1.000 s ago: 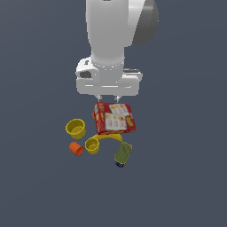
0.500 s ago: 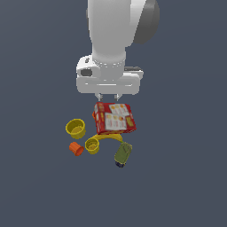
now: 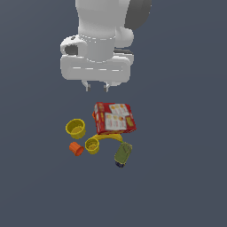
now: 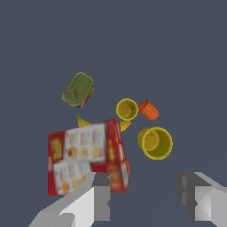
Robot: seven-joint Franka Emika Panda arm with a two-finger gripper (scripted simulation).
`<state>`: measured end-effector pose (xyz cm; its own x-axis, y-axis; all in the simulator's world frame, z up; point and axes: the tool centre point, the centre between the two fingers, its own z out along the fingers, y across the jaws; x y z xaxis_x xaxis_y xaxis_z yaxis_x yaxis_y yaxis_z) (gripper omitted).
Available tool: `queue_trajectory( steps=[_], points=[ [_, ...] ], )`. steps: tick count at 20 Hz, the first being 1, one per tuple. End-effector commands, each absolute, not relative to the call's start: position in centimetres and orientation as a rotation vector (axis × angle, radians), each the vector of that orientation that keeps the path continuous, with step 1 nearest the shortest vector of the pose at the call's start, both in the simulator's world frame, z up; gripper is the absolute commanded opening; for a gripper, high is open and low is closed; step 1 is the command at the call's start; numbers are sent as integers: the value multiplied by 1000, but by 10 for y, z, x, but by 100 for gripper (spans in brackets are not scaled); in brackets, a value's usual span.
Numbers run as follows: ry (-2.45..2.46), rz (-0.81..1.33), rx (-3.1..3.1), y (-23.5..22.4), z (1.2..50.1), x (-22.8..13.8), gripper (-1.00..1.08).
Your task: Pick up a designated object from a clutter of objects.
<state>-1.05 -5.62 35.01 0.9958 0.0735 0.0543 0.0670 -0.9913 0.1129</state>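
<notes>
Wrist view showed our fingers [image 4: 146,199] spread wide with nothing between them, one finger overlapping the lower edge of the red printed box [image 4: 84,155] and the other over bare counter [image 4: 177,53]. In the exterior view the fingers [image 3: 96,87] hung in the upper middle of the frame, well above the clutter and touching none of it.

Just below them in that view lay the red printed box [image 3: 114,118], flat at the centre. To its lower left stood the larger yellow cup [image 3: 76,128], upright and apart from the box; in the wrist view we saw it [image 4: 155,142] right of centre, its mouth open toward the camera.

Below that cup sat the small orange cup [image 3: 76,149], tipped on its side, with the smaller yellow cup [image 3: 92,145] just beside it. The banana [image 3: 108,138] curved out from under the box's lower edge. The dark green can [image 3: 123,154] stood upright at the lower right of the group.
</notes>
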Motion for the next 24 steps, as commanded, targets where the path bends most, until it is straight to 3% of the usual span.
queue_trajectory(
  steps=[1, 14, 24],
  points=[
    [143, 139, 2998, -71, 368, -13, 28],
    [353, 397, 2840, -166, 458, -46, 28],
    [509, 533, 2758, -238, 481, -79, 28]
  ],
)
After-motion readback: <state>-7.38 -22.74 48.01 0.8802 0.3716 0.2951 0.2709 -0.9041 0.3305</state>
